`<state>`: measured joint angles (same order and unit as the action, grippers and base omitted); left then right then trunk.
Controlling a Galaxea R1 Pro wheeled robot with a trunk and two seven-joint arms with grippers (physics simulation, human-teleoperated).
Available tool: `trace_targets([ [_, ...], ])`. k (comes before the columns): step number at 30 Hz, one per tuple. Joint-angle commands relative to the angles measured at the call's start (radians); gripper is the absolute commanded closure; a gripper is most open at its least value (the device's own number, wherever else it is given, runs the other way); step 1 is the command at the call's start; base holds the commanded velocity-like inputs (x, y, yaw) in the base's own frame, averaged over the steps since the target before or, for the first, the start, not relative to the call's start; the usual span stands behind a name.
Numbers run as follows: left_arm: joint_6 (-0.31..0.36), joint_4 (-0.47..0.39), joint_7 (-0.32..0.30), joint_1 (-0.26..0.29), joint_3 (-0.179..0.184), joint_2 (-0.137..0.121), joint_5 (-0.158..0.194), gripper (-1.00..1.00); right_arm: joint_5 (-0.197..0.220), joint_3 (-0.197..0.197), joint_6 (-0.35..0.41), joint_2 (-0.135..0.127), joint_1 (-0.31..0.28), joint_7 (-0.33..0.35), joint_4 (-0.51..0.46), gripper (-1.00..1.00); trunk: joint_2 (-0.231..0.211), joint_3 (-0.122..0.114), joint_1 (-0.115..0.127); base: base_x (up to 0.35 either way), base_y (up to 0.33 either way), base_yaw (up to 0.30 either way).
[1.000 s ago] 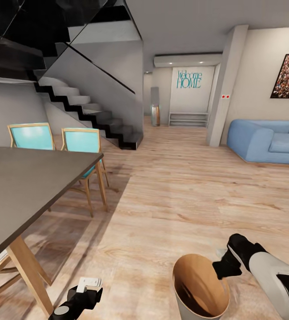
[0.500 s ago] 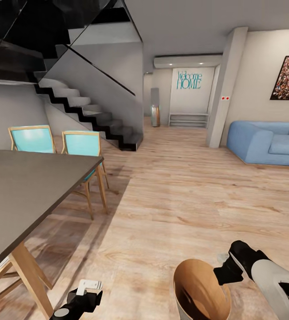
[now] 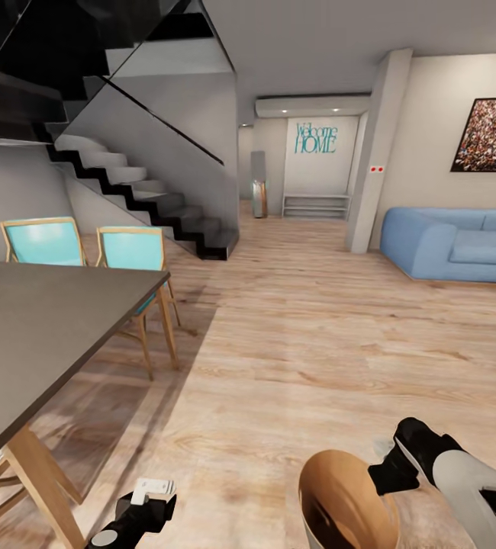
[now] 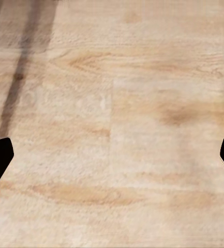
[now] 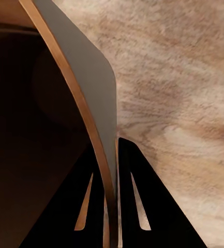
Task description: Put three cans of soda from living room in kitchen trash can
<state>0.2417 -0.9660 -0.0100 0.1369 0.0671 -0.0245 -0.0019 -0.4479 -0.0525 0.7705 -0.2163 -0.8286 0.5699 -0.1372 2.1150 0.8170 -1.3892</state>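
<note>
Brown-lined and pale outside, the tash can (image 3: 347, 499) hangs at your 1 o'clock, its rim pinched between the two fingers of your right claw (image 3: 393, 469), while your left claw (image 4: 112, 155) is spread wide with nothing in it over the plank floor (image 3: 301, 343). Judging by this, you are only carrying the bin across the room: no soda can is in sight and none looks binned yet, so all three are left to do. Teal lettering at 12 o'clock on the far wall reads "Welcome HOME" (image 3: 315, 138).
</note>
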Motion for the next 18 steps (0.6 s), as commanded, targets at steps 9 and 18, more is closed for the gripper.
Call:
trace_targets([
  [9, -0.005, -0.007, -0.001, 0.0, 0.0, 0.0, 0.002, -1.0, 0.017, -0.012, 0.005, 0.0, 0.002, 0.006, 0.001, 1.0, 0.0, 0.0, 0.0, 0.0, 0.0, -0.236],
  [18, -0.004, -0.003, -0.002, 0.0, 0.001, -0.001, 0.001, -1.0, 0.018, -0.012, 0.005, 0.0, 0.002, 0.006, 0.001, 1.0, 0.0, 0.0, 0.0, 0.0, 0.0, -0.243],
])
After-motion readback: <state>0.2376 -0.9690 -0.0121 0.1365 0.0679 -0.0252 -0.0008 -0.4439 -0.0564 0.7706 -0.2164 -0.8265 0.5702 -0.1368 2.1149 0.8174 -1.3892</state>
